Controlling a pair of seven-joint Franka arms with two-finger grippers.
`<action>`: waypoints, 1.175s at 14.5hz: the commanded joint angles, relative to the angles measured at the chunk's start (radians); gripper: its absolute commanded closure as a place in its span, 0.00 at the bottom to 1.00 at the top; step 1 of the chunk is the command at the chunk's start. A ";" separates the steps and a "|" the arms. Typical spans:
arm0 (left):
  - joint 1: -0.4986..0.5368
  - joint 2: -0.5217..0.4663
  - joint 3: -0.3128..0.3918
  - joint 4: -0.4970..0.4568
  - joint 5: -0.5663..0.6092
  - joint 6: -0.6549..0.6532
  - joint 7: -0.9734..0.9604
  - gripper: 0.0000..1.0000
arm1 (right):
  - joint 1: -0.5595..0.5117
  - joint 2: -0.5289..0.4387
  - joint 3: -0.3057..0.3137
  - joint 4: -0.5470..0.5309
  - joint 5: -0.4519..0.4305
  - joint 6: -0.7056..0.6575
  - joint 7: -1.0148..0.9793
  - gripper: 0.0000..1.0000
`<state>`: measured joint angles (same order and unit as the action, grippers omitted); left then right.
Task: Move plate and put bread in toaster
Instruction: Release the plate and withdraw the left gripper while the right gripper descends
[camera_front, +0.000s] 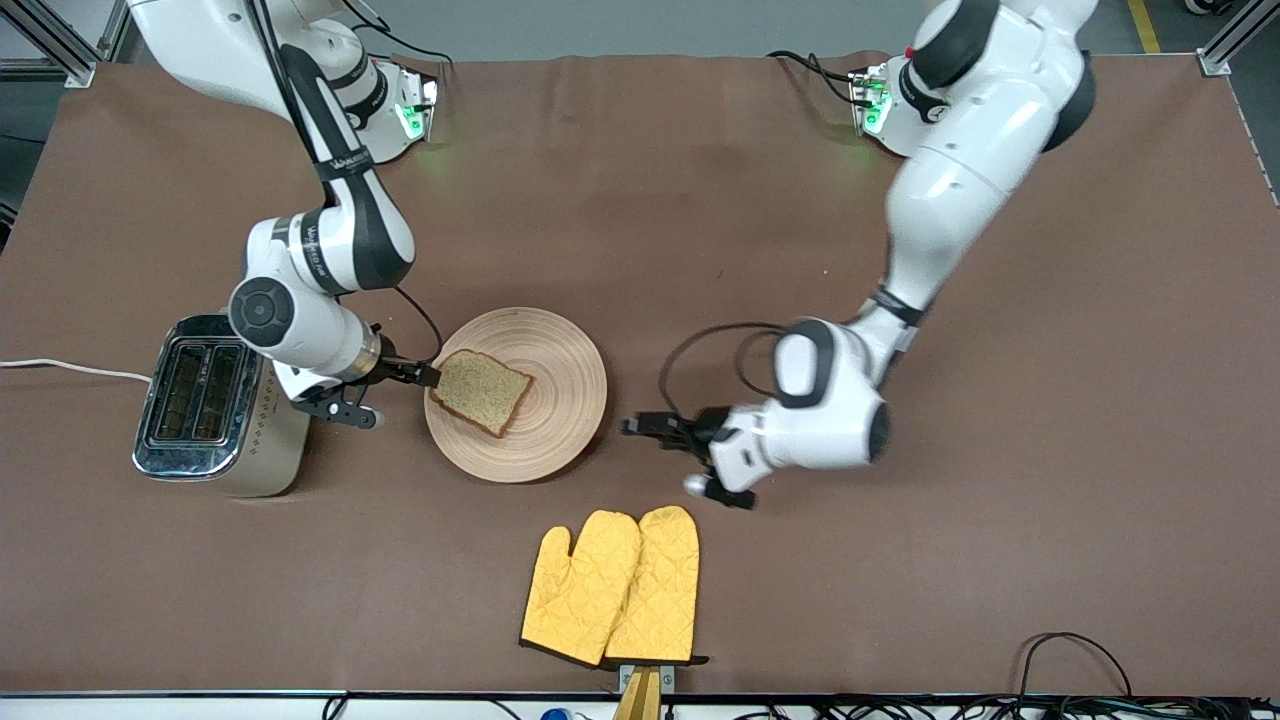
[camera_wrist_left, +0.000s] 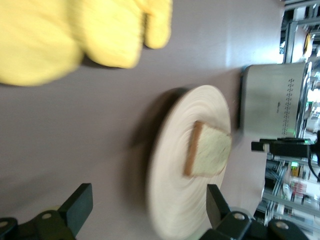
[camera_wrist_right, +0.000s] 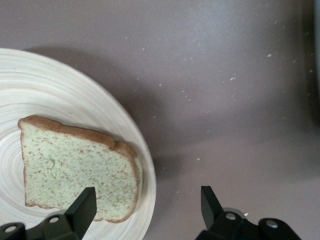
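Now the right gripper (camera_front: 425, 374), jaws apart, hangs over the rim of the round pale-wood grooved plate (camera_front: 560, 400).
On that plate lies the speckled, brown-crusted bread slice (camera_front: 481, 390); the beige chrome-topped toaster (camera_front: 205, 405) stands beside it toward the right arm's end. Left gripper (camera_front: 640, 427), fingers spread, hovers over bare table near the plate and yellow quilted oven mitts (camera_front: 612, 587).

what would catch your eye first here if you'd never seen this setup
Probably the bright yellow oven mitts at the table edge nearest the front camera, then the bread lying on the round wooden plate mid-table. The right claw hangs open at the plate's rim by the bread, between the plate and the chrome-topped toaster at the right arm's end. The left claw is open too, beside the plate toward the left arm's end.
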<state>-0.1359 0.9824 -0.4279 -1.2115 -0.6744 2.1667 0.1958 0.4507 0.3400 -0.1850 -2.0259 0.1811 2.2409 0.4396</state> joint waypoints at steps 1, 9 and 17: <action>0.134 -0.034 -0.003 0.024 0.094 -0.186 0.025 0.00 | 0.016 -0.035 -0.010 -0.042 0.012 0.016 0.027 0.20; 0.286 -0.282 0.005 0.058 0.666 -0.413 0.102 0.00 | 0.060 -0.032 -0.010 -0.100 0.000 0.121 0.024 0.41; 0.298 -0.677 0.008 0.044 0.809 -0.623 -0.039 0.00 | 0.074 -0.018 -0.010 -0.109 -0.005 0.134 0.024 0.50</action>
<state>0.1574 0.3996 -0.4287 -1.1164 0.1143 1.5625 0.2296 0.5100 0.3403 -0.1858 -2.1064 0.1791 2.3590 0.4558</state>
